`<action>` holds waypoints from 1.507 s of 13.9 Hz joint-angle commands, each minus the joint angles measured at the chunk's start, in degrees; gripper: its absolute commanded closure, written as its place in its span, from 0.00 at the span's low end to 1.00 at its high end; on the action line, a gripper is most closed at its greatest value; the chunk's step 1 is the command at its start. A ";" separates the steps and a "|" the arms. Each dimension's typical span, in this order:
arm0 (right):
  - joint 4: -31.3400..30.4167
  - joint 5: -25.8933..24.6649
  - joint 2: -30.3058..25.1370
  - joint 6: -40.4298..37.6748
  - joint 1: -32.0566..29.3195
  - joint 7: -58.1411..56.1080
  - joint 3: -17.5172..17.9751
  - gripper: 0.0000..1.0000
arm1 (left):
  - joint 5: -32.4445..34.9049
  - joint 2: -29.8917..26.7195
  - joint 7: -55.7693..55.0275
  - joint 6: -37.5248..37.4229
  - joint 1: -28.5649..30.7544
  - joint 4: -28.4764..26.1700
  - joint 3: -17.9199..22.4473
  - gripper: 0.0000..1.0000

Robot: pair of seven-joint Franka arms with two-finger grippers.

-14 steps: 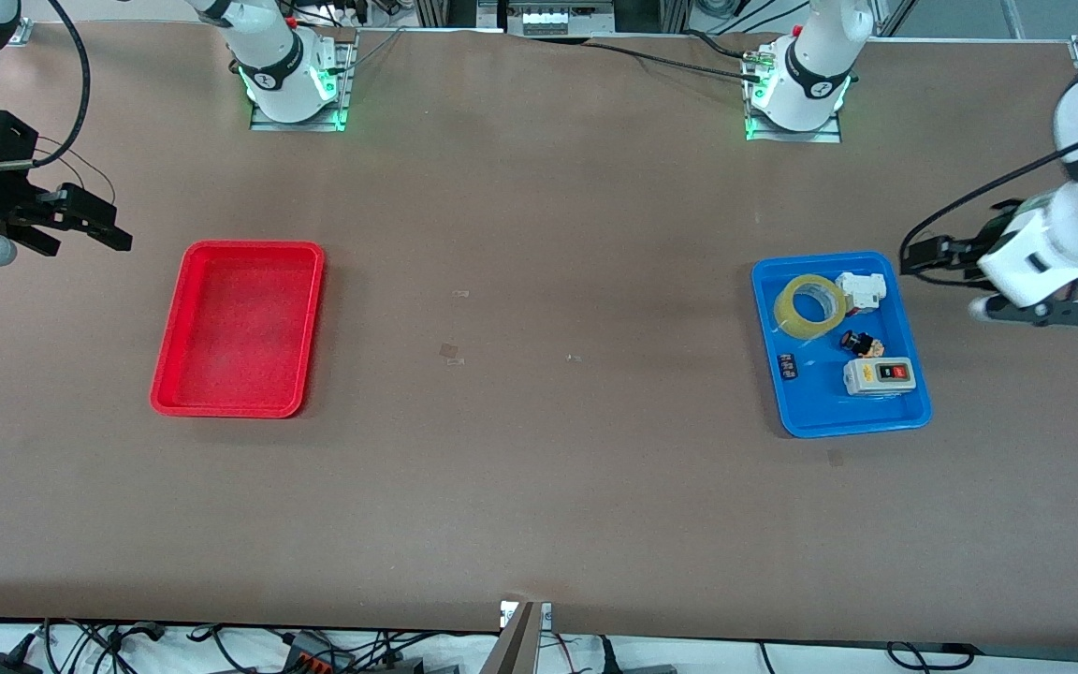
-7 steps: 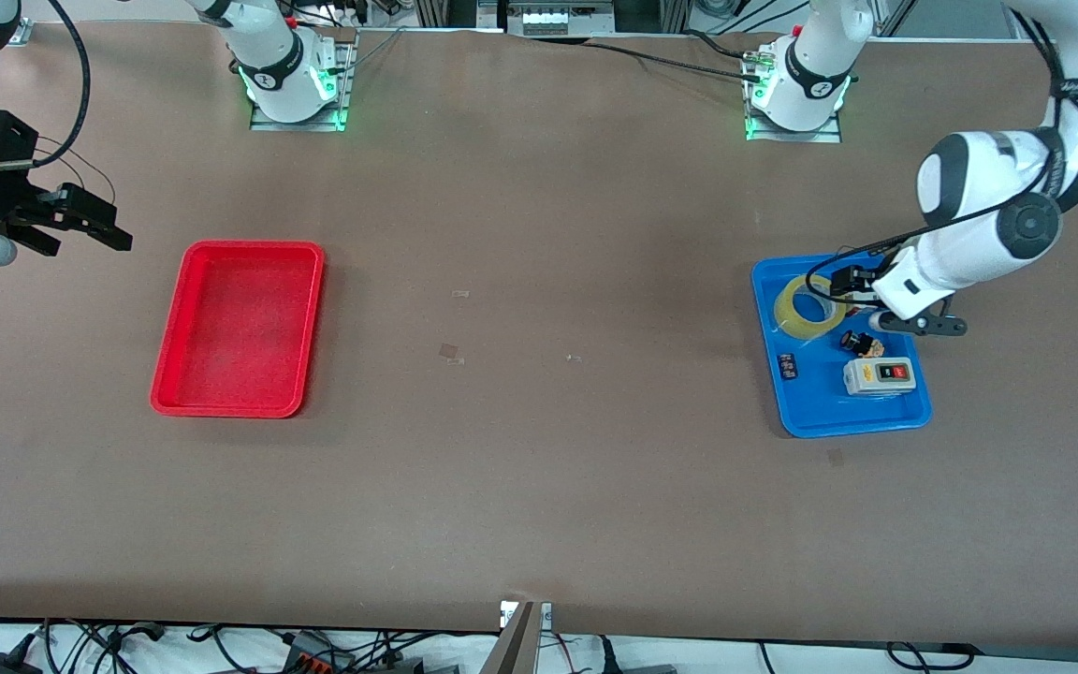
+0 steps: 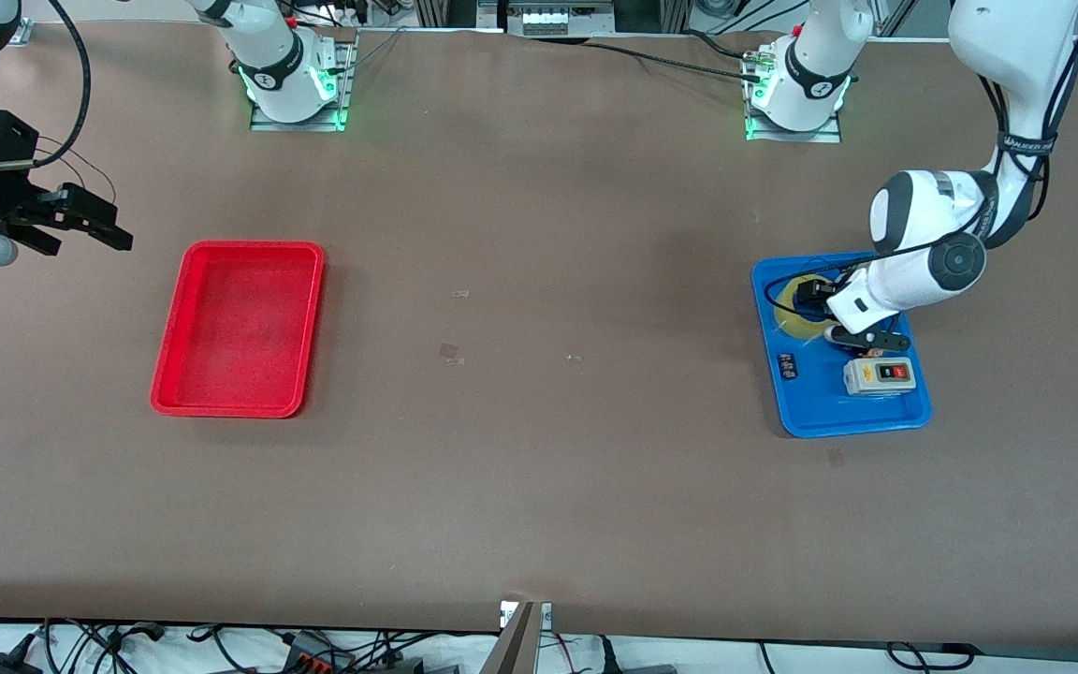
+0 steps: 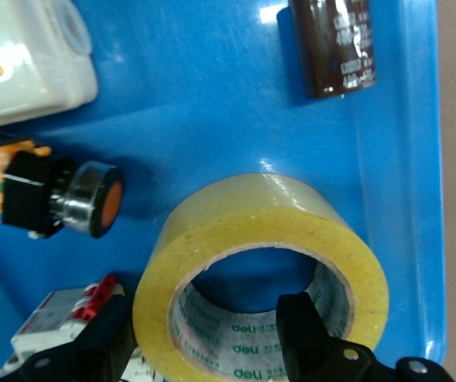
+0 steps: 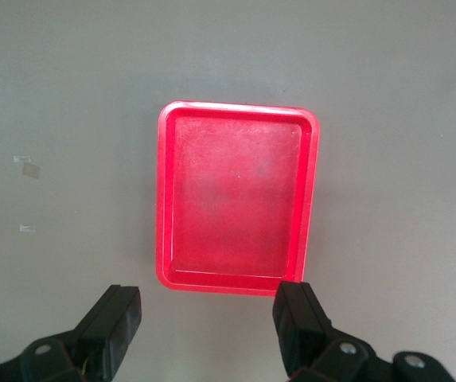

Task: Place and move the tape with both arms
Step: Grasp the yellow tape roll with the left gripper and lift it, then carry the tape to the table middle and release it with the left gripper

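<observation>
The tape, a yellowish ring with a grey-white core, lies flat in the blue tray, in the corner farthest from the front camera. My left gripper is low over it and open. In the left wrist view the tape fills the middle. The left gripper straddles its wall, with one finger inside the ring and the other outside it. My right gripper waits open and empty in the air at the right arm's end of the table. It also shows in the right wrist view.
The blue tray also holds a white-grey switch box, a push button, a black capacitor and a white-red part beside the tape. An empty red tray lies near the right gripper and shows in the right wrist view.
My left arm has swung in from the table's end and come down over the blue tray, bringing its gripper onto the tape. The right arm has not moved.
</observation>
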 commanded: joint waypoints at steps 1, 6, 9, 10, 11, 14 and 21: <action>0.38 -0.21 -0.15 -0.83 -0.82 -0.11 1.02 0.00 | -0.43 -0.40 4.01 -0.58 0.61 0.76 -0.20 0.64; 0.38 -0.21 -0.15 -0.83 -0.82 -0.11 1.02 0.00 | -0.43 -2.07 4.64 -15.19 0.79 9.95 -0.29 1.00; 0.38 -0.21 -0.15 -0.92 -0.73 -0.20 1.02 0.00 | -3.39 -1.37 -0.51 -30.61 -0.44 22.88 -0.55 1.00; 0.46 -0.21 -0.15 -0.92 -0.73 -0.11 1.02 0.00 | -5.77 -1.02 -4.20 -31.17 -1.58 23.87 -1.60 1.00; 0.47 -0.21 -0.15 -0.92 -0.73 -0.20 1.02 0.00 | -7.44 -0.58 -9.55 -31.00 -3.67 24.05 -2.74 1.00; 0.46 -0.21 -0.15 -0.92 -0.73 -0.20 1.02 0.00 | -14.38 3.26 -24.75 -29.25 -13.07 28.77 -2.93 1.00; 0.38 -0.65 0.20 -0.83 -0.64 -0.20 1.02 0.00 | -17.22 17.68 -57.82 -8.77 -34.44 36.52 -2.93 1.00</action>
